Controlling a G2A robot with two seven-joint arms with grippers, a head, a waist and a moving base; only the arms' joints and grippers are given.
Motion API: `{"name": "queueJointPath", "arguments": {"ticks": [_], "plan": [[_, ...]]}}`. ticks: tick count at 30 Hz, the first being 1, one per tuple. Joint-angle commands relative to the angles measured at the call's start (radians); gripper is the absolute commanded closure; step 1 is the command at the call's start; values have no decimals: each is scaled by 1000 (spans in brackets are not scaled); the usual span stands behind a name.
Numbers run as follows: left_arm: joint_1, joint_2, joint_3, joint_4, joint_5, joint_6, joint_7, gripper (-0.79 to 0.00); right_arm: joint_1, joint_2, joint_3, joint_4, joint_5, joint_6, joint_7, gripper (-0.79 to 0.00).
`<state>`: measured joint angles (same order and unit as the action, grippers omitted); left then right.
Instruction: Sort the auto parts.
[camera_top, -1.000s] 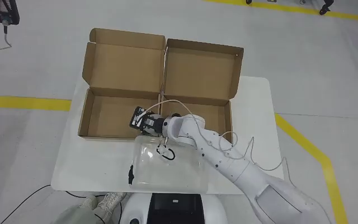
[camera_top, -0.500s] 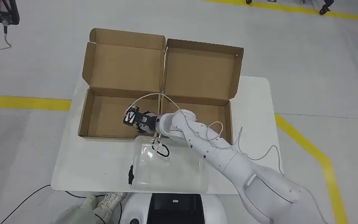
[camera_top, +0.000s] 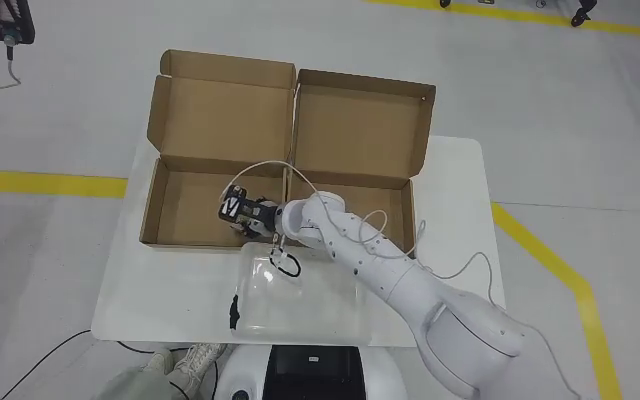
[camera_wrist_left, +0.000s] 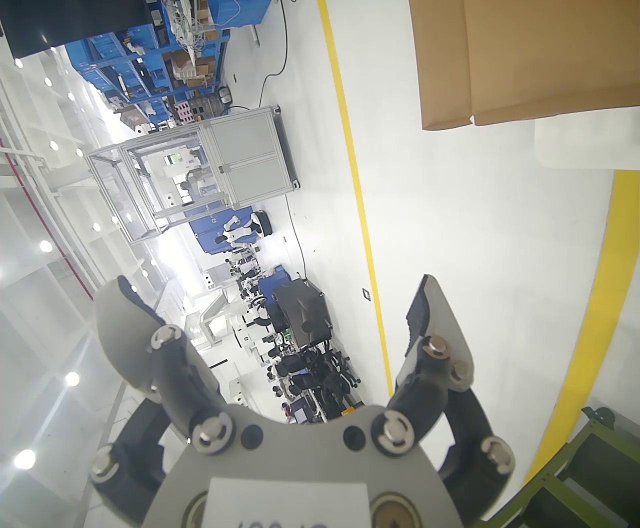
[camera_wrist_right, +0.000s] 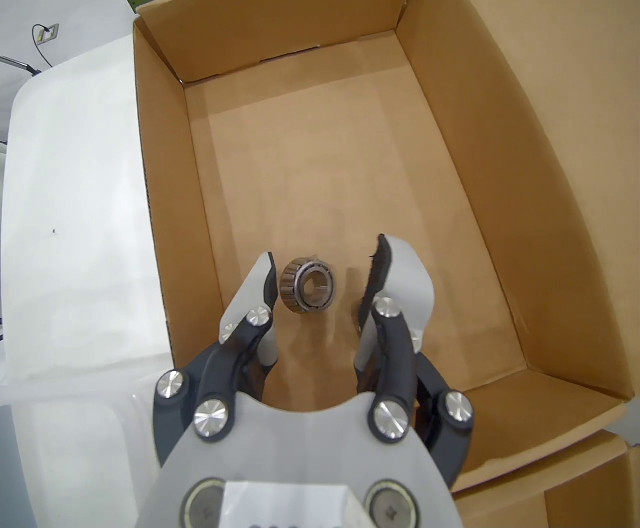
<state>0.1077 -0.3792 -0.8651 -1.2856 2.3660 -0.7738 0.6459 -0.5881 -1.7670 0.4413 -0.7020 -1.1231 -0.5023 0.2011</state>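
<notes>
My right gripper (camera_wrist_right: 325, 255) hangs open inside the left cardboard box (camera_wrist_right: 325, 150). A small metal bearing (camera_wrist_right: 307, 290) sits between its fingers, close to one pad and apart from the other, seemingly on the box floor. From above, the same right gripper (camera_top: 235, 208) is over the near right part of the left box (camera_top: 185, 205). A clear plastic tray (camera_top: 320, 305) at the table's front lies below a black cable loop on my right wrist and holds a small black part (camera_top: 232, 310). My left gripper (camera_wrist_left: 272, 290) is open and holds nothing, away from the table.
A second open cardboard box (camera_top: 360, 125) stands right of the first, both with lids raised at the back. The white table (camera_top: 450, 200) has bare room on its right side. A white cable loops along the right arm.
The right gripper has shifted a little to the left, from the box's right wall further into the left box. The black cable loop on the right wrist hangs slightly further left.
</notes>
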Motion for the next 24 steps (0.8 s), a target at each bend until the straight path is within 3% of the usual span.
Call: {"name": "queueJointPath", "arguments": {"ticks": [1,7,14,24], "plan": [[0,0,0,0,0,0,0,-785,-1,-2,1,-5,-10,-5,-20,-785],[0,0,0,0,0,0,0,-785,-18,11,25,-52,-51,-23,-134,-785],[0,0,0,0,0,0,0,-785,-101,68,86,-210,-129,-27,-248,-785],[0,0,0,0,0,0,0,-785,-306,179,248,-536,-239,-38,-217,-785]]}}
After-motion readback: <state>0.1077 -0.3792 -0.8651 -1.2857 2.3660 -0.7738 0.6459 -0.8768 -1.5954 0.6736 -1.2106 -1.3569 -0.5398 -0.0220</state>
